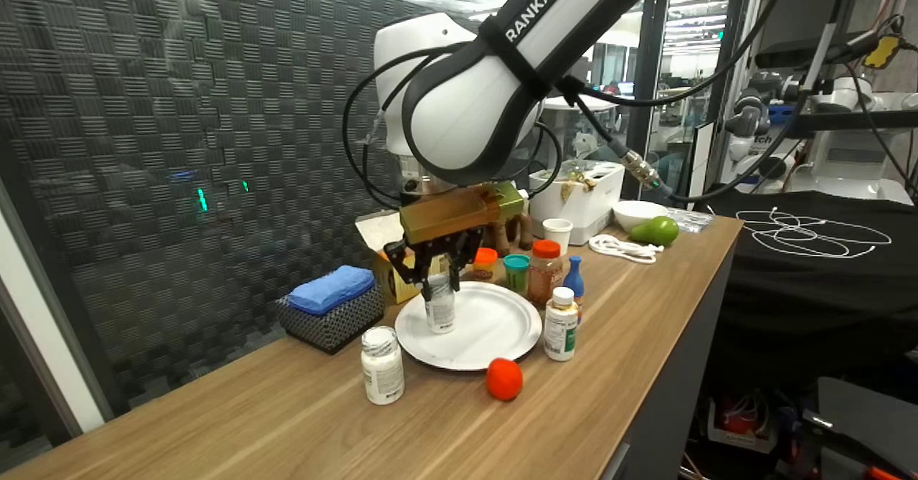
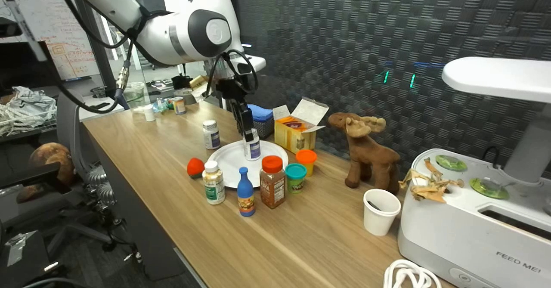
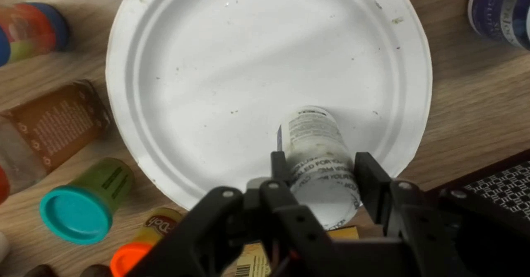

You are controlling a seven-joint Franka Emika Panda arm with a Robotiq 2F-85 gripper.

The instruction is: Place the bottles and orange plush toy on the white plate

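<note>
Leftward in an exterior view, a black patterned basket [image 1: 323, 327], boxy, with a soft blue cloth [image 1: 332, 290] folded on top. Next, a white bottle [image 1: 384, 371]: smooth, cylindrical, upright on the wood-grain table [image 1: 287, 415], cap up, long axis vertical. Behind it, a yellow cardboard carton [image 1: 396, 290], flaps open. Then the black-fingered gripper [image 1: 441, 291], pointing down, clamped on the held bottle [image 1: 442, 316], one finger either side near the cap. That bottle: white, finely printed, cap up, base toward the round white plate [image 1: 493, 328], long axis near vertical; cannot tell whether the two touch. Plate: flat, ridged at the rim, specked in the wrist view. Just in front, the orange plush toy [image 1: 504, 379], a roundish lump on the wood; facing unclear. Farther right, a green-labelled bottle [image 1: 561, 331], upright on the table just beside the plate, white cap up.
</note>
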